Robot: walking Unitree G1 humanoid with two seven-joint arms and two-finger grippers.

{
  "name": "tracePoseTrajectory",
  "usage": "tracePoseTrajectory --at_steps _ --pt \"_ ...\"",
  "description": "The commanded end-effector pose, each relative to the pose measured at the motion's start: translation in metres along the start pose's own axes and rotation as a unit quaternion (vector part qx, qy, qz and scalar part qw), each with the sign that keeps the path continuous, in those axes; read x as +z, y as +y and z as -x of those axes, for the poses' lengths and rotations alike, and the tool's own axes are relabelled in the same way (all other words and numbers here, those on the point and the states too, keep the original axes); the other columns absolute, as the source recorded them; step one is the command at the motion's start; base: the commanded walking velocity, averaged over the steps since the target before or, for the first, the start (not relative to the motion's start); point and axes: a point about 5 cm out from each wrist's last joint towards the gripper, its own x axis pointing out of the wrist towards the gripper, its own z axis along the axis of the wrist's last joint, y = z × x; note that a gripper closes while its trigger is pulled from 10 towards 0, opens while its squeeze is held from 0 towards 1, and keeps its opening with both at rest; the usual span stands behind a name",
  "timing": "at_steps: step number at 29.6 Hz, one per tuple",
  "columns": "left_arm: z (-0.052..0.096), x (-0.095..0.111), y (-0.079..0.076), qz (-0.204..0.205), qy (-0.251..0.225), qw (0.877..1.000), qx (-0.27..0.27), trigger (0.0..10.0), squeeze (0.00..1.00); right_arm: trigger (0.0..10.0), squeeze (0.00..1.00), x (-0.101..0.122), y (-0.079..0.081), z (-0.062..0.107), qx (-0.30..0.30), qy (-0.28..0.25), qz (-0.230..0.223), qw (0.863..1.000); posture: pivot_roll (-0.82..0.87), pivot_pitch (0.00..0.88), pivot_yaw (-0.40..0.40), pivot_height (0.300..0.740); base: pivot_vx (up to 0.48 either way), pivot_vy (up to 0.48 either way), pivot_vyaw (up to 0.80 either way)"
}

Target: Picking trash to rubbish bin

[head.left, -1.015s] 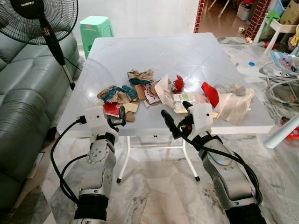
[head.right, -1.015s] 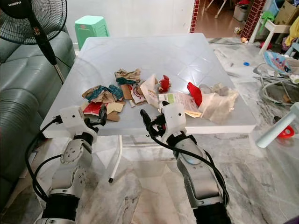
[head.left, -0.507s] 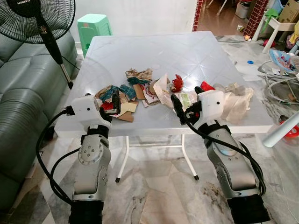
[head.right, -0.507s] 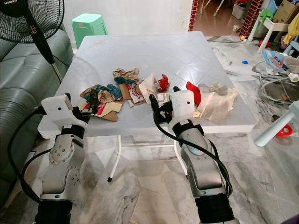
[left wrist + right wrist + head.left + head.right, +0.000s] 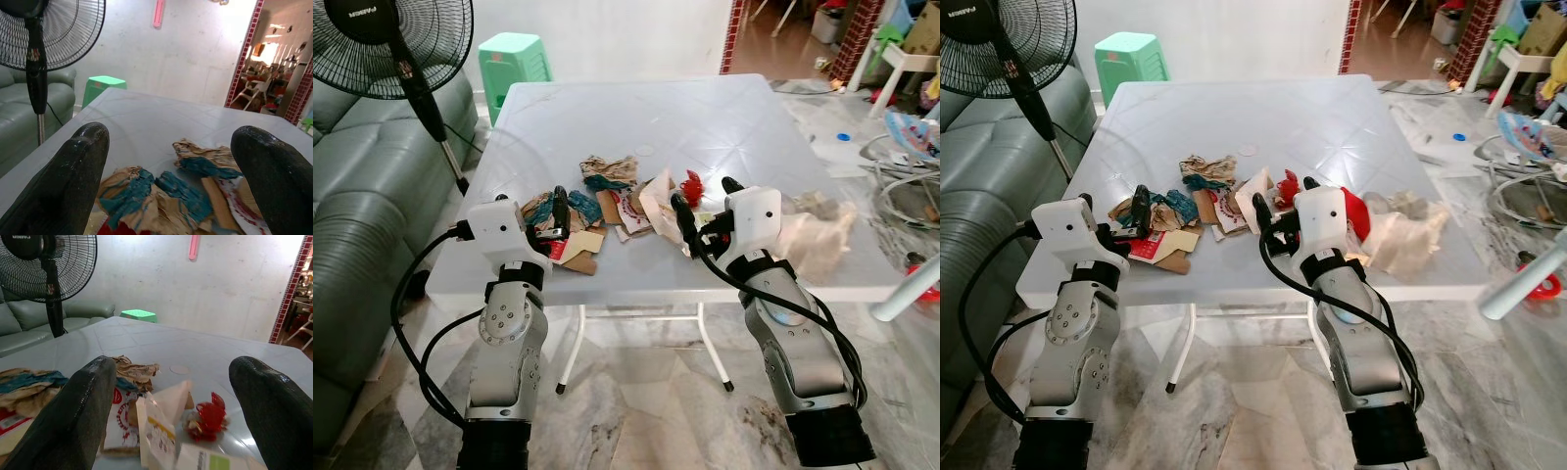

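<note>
A pile of trash lies on the near half of the white table (image 5: 636, 108). It holds crumpled brown and teal paper (image 5: 146, 196), a brown paper wad (image 5: 610, 166), a red-printed white wrapper (image 5: 122, 421), a small red wrapper (image 5: 208, 416), cardboard scraps (image 5: 582, 245) and a pale plastic bag (image 5: 822, 230). My left gripper (image 5: 171, 152) is open over the table's front edge, with the teal paper between and beyond its fingers. My right gripper (image 5: 171, 382) is open too, well above the white wrapper and pointing at the red one. Neither holds anything.
A standing fan (image 5: 401, 44) and a grey-green sofa (image 5: 362, 196) are on the left. A green stool (image 5: 514, 59) stands behind the table. Cables and household clutter (image 5: 901, 147) cover the floor on the right. Marble floor (image 5: 636, 392) lies under my arms.
Both grippers have risen a little higher over the table and shifted slightly. The camera has shifted a little too.
</note>
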Motion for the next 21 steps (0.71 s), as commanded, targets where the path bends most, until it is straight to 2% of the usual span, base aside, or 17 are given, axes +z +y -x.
tracePoseTrajectory --at_steps 1,7,15,21 --pt "-0.002 0.003 -0.001 -0.006 -0.003 1.000 -0.001 10.0 0.00 10.0 0.00 0.000 0.001 -0.003 -0.001 -0.003 0.001 1.000 0.02 0.031 0.003 0.740 0.334 0.000 0.00" --pt "-0.001 0.002 0.000 -0.009 0.002 1.000 0.002 10.0 0.00 10.0 0.00 -0.001 0.004 -0.003 0.000 -0.003 0.000 1.000 0.03 0.034 0.004 0.740 0.324 0.000 0.00" --pt "0.002 -0.003 0.000 -0.014 0.015 1.000 0.007 10.0 0.00 10.0 0.00 -0.001 0.005 -0.003 0.003 -0.003 0.001 1.000 0.03 0.036 0.006 0.740 0.000 0.000 0.00" --pt "0.006 -0.008 0.009 -0.033 0.038 0.998 0.044 10.0 0.00 10.0 0.00 -0.002 0.005 -0.003 0.006 -0.003 0.001 1.000 0.03 0.040 0.004 0.740 0.000 0.000 0.00"
